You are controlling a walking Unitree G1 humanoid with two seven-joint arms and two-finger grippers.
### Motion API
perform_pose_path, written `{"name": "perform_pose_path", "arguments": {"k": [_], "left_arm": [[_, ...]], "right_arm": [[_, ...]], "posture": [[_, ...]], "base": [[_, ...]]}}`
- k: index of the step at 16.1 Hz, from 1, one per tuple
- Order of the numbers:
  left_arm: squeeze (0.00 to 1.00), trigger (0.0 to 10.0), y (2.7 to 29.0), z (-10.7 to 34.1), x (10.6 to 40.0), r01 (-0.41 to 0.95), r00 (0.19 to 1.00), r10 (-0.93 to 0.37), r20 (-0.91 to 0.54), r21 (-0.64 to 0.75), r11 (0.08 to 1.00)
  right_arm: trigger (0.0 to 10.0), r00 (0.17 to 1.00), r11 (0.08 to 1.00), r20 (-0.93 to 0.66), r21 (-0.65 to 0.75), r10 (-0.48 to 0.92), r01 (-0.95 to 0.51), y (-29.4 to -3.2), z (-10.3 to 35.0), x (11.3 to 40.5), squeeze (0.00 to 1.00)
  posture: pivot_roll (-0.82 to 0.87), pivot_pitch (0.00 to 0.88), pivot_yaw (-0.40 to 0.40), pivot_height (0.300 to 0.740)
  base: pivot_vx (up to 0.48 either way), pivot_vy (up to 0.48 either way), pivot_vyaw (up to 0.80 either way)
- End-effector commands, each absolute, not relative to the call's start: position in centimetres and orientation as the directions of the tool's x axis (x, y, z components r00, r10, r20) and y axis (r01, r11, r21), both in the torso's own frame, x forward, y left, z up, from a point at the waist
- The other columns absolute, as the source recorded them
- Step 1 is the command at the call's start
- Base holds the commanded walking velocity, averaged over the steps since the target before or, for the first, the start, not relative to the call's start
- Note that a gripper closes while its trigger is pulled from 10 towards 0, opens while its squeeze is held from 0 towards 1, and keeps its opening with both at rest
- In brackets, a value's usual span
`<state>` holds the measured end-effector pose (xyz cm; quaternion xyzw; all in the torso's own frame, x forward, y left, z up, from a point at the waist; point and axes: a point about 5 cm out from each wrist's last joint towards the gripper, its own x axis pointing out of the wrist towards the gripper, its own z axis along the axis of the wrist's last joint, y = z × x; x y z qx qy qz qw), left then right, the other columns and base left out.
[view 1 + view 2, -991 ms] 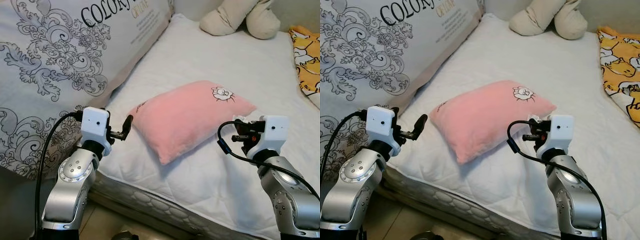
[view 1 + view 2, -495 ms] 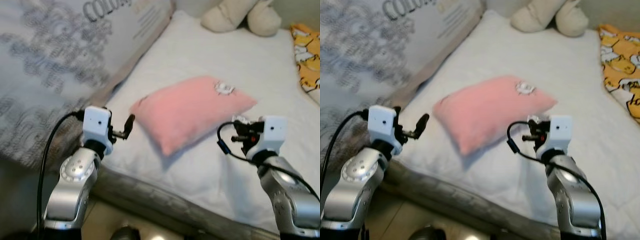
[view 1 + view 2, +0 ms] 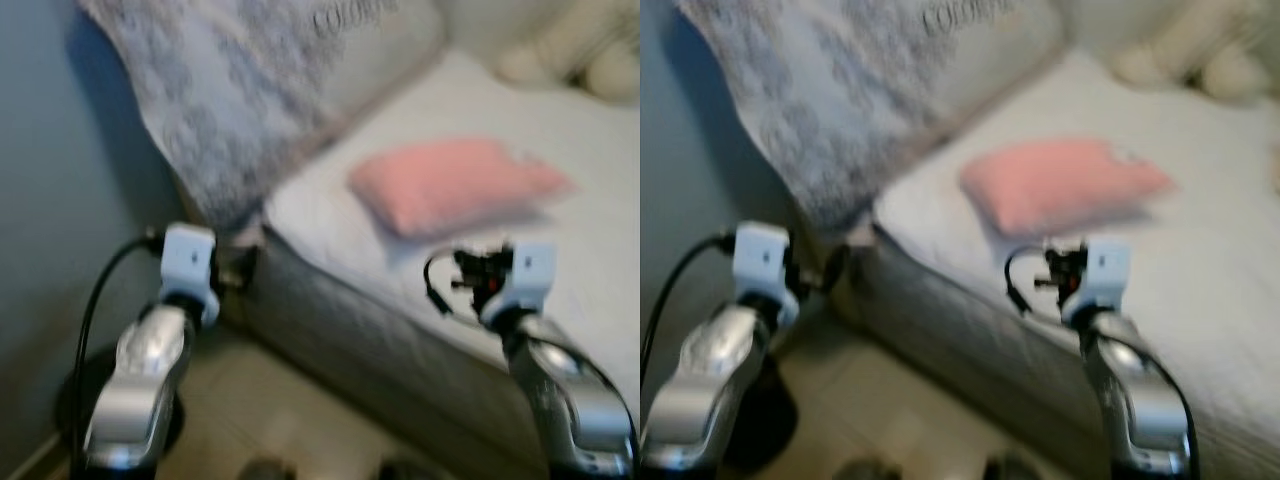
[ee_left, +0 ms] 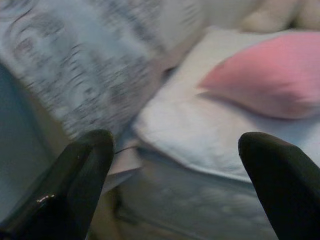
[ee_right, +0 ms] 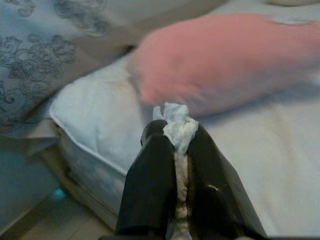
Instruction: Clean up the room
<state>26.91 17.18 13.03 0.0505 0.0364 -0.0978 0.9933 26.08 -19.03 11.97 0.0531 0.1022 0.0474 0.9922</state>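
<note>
— What has each tool got?
— The right tool point(image 5: 175, 150) pinches a white tissue wad point(image 5: 175, 125) over the bed's point(image 3: 560, 250) near edge; the left tool point(image 4: 175, 165) is spread, holding nothing, beside the bed's corner.
— And farther off?
— A pink pillow point(image 3: 455, 185) lies on the bed, a patterned grey cushion point(image 3: 240, 90) behind it.

view: now blurred, swung to the left and back | pink pillow point(image 3: 455, 185): now far right in view; mattress side point(image 3: 370, 345) and floor point(image 3: 300, 425) now visible
</note>
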Motion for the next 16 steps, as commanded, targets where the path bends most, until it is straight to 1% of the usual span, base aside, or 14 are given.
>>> {"name": "perform_pose_path", "arguments": {"k": [1, 8, 10, 14, 16], "left_arm": [[0.0, 10.0, 16.65, 13.6, 27.19, 0.213, 0.976, -0.209, -0.064, 0.081, 0.974], [0.0, 10.0, 16.63, 13.54, 27.27, 0.225, 0.973, -0.22, -0.066, 0.097, 0.969], [0.0, 10.0, 16.2, 13.26, 27.07, 0.231, 0.972, -0.224, -0.074, 0.099, 0.968], [0.0, 10.0, 16.19, 13.37, 27.4, 0.224, 0.973, -0.218, -0.071, 0.098, 0.97], [0.0, 10.0, 16.36, 12.92, 27.23, 0.204, 0.977, -0.197, -0.077, 0.101, 0.974]], "right_arm": [[10.0, 0.979, 0.994, -0.189, 0.091, 0.071, -0.055, -19.79, 12.25, 26.19, 0.0], [10.0, 0.978, 0.994, -0.194, 0.094, 0.073, -0.055, -19.83, 12.08, 26.02, 0.0], [10.0, 0.976, 0.995, -0.204, 0.068, 0.081, -0.069, -19.8, 11.89, 25.83, 0.0], [10.0, 0.976, 0.995, -0.196, 0.044, 0.091, -0.084, -19.65, 12.07, 26.27, 0.0], [10.0, 0.971, 0.991, -0.198, 0.029, 0.137, -0.134, -19.24, 11.99, 26.29, 0.0]], "posture": [[-0.05, 0.017, 0.036, 0.74], [-0.06, 0.027, 0.031, 0.74], [-0.06, 0.033, 0.03, 0.74], [-0.06, 0.032, 0.033, 0.74], [-0.06, 0.025, 0.037, 0.74]], "base": [[0.0, 0.0, 0.0], [0.0, 0.0, 0.0], [0.0, -0.48, 0.0], [0.0, -0.48, 0.8], [0.0, -0.48, 0.8]]}}
